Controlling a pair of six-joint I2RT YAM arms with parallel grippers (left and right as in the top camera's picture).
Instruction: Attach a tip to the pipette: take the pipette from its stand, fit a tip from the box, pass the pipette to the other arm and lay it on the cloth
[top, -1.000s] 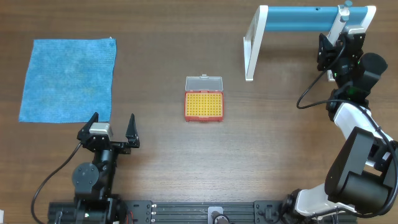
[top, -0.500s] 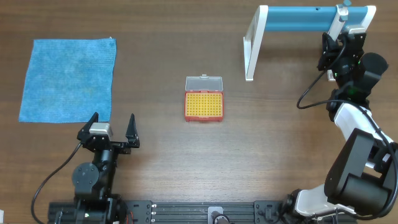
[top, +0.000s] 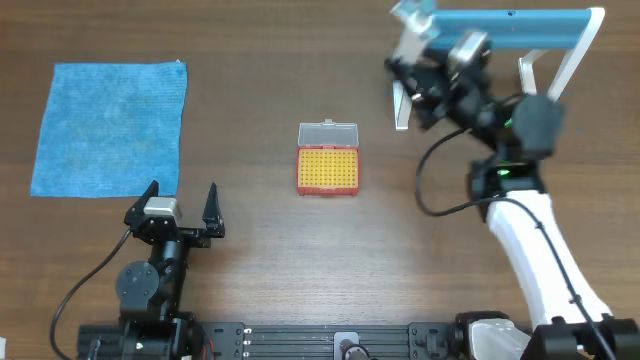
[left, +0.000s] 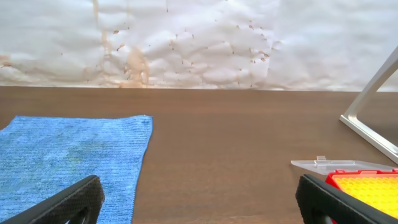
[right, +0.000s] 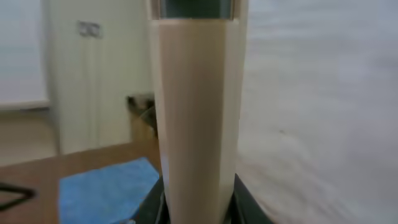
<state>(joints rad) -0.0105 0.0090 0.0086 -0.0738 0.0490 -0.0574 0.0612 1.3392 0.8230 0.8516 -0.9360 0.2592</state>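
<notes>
A brown wooden table (top: 400, 230) carries a blue cloth (top: 110, 130) at the far left, an open tip box (top: 328, 168) with yellow tips at the middle, and a blue-topped stand (top: 510, 28) at the far right. The left wrist view shows a crumpled white sheet behind the table. The left gripper (top: 182, 205) sits near its base, just below the cloth, with its fingers spread wide and nothing between them. The right gripper (top: 425, 80) is clamped on the cream body of the pipette (right: 196, 93), which stands upright between its fingers above the stand's left end. Half a second ago this arm was at the stand's right end, where the pipette hung. It has since swung left across the stand with the pipette, while the left arm has kept still.
</notes>
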